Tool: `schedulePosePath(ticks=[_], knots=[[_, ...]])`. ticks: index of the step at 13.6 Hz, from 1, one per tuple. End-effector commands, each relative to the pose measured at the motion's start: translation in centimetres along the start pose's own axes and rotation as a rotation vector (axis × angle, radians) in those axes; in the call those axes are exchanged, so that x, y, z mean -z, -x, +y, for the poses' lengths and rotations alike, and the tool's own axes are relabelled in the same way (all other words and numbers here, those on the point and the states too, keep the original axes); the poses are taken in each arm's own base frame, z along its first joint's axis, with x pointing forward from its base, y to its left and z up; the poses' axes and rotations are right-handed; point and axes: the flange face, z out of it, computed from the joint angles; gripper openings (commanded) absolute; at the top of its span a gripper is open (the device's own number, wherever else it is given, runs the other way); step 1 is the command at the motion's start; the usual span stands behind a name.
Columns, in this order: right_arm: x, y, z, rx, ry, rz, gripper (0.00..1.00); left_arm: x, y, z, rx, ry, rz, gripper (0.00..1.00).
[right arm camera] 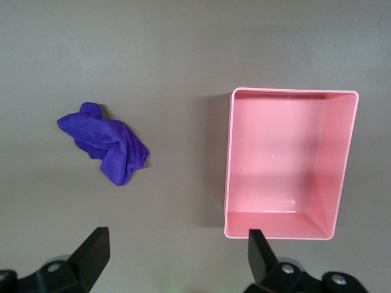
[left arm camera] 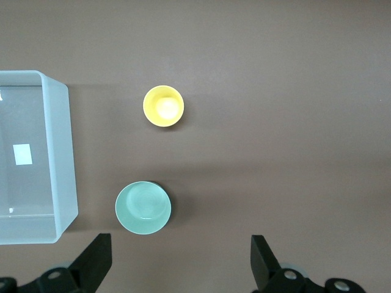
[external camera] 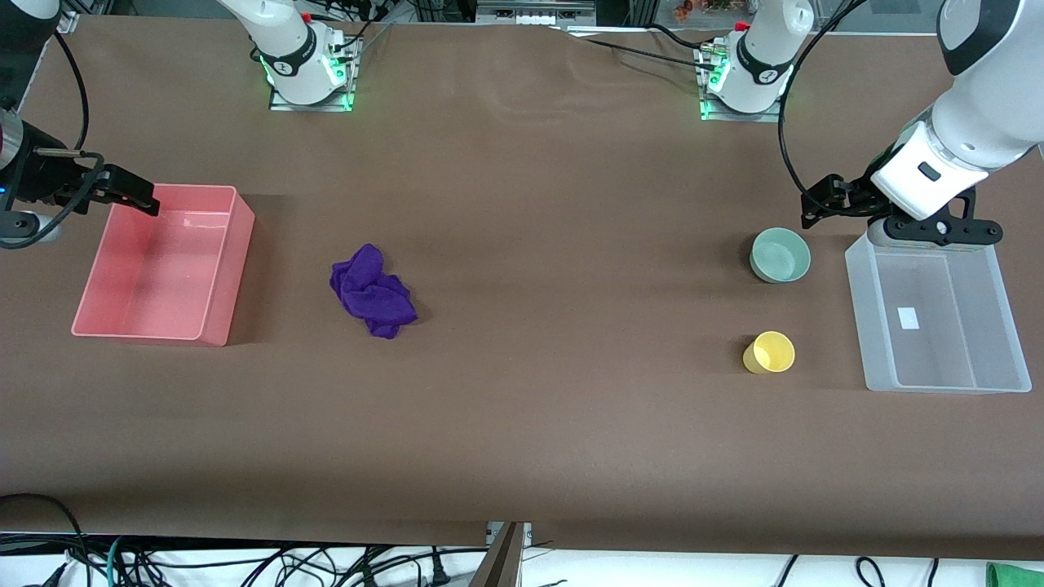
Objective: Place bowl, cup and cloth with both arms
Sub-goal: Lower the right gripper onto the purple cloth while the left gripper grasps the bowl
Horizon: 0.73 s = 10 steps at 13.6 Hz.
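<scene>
Beside the pink bin (external camera: pixel 236 244), bunched cloth (external camera: pixel 372 291), long axis diagonal.

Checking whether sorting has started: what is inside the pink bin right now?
Nothing: the pink bin shows only its bare glossy floor in the right wrist view. The purple cloth lies on the table beside it. No part of the bin's floor is covered.
</scene>
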Motion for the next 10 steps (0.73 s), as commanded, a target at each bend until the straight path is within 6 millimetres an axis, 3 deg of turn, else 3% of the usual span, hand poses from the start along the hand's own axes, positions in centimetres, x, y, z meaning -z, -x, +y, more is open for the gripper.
schedulePosePath(ticks=[1, 6, 8, 10], knots=[[0.5, 0.0, 0.1, 0.010, -0.006, 0.003, 1.00, 0.3, 0.0, -0.1, 0.006, -0.017, -0.004, 1.00], [0.6, 0.0, 0.2, 0.010, -0.007, 0.008, 1.00, 0.3, 0.0, -0.3, 0.015, -0.017, -0.006, 1.00], [0.5, -0.1, 0.3, 0.010, -0.006, 0.005, 1.00, -1.4, -0.2, -1.0, 0.022, -0.012, -0.062, 1.00], [0.5, -0.2, 0.0, 0.013, -0.008, 0.011, 1.00, -4.5, -0.2, -1.6, 0.001, -0.020, -0.198, 1.00]])
